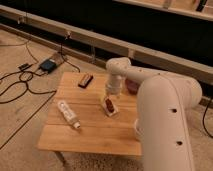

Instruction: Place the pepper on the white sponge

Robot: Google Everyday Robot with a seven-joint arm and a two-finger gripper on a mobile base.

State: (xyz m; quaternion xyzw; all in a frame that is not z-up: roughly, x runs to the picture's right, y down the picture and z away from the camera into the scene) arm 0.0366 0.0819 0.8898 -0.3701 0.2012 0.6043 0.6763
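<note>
The small dark red pepper (108, 103) lies on the off-white sponge (110, 108) near the middle of the wooden table (90, 131). My gripper (112, 92) hangs from the white arm just above and behind the pepper, close to it. Part of the sponge is hidden by the gripper and the pepper.
A long white tube with markings (68, 113) lies at the table's left. A brown rectangular block (85, 80) sits at the back left corner. A dark maroon bowl (132, 85) is at the back right, partly behind my arm. Cables and a blue box (48, 64) lie on the floor.
</note>
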